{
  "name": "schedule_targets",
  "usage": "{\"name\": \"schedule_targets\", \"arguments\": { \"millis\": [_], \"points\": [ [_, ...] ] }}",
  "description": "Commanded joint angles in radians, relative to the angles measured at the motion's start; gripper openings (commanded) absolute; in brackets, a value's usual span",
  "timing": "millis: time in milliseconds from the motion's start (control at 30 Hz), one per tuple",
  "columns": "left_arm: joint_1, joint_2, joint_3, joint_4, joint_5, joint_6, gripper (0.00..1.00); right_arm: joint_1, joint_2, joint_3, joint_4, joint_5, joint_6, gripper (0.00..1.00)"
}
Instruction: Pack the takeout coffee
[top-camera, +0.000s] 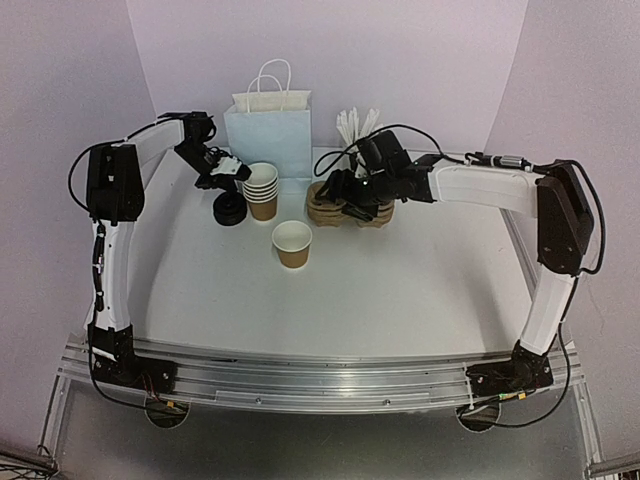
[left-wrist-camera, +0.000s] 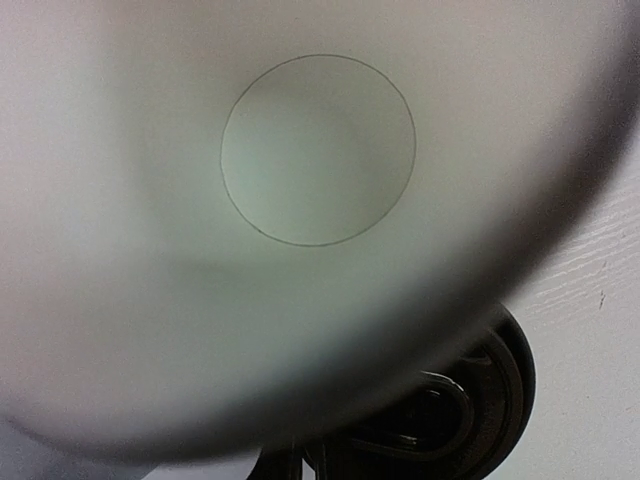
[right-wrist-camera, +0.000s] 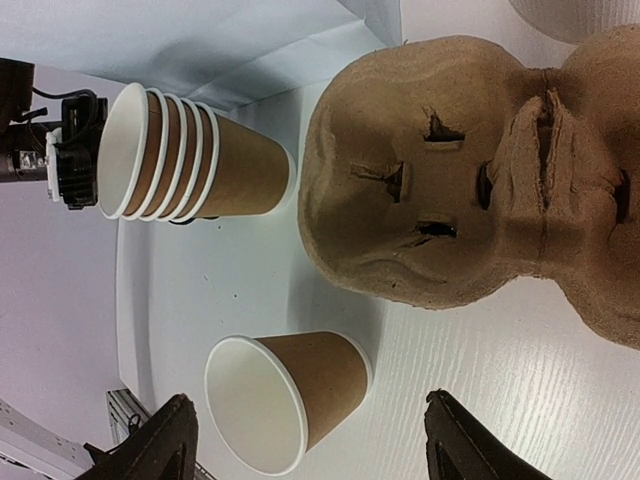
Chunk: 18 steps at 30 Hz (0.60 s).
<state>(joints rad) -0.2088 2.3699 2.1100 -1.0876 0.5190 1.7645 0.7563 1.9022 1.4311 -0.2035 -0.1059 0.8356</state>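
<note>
A single brown paper cup (top-camera: 293, 243), white inside, stands upright on the table with no lid on it. It also shows in the right wrist view (right-wrist-camera: 290, 395). My right gripper (top-camera: 345, 190) is open and empty; it hovers over the front edge of the cardboard cup carriers (top-camera: 352, 207), above and behind the cup. Its fingertips (right-wrist-camera: 172, 435) stand wide apart. My left gripper (top-camera: 228, 168) is at the rim of the nested cup stack (top-camera: 262, 190). The left wrist view is filled by a cup's blurred white inside (left-wrist-camera: 318, 150), and its fingertips just show at the bottom edge, close together.
A pile of black lids (top-camera: 230, 212) lies left of the stack and shows in the left wrist view (left-wrist-camera: 470, 400). A pale blue paper bag (top-camera: 268, 130) stands at the back. White stirrers (top-camera: 358, 124) stand behind the carriers (right-wrist-camera: 480, 170).
</note>
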Motion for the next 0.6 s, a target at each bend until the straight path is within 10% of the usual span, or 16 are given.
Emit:
{"name": "schedule_targets", "arguments": {
  "millis": [0,567],
  "points": [
    [-0.001,0.011,0.028,-0.052,-0.019,0.014,0.00,0.005,0.007,0.014,0.003,-0.006,0.004,0.73],
    [0.014,-0.036,0.098,-0.077,0.043,-0.116,0.00,0.005,0.004,0.038,0.003,-0.019,0.005,0.74]
  ]
}}
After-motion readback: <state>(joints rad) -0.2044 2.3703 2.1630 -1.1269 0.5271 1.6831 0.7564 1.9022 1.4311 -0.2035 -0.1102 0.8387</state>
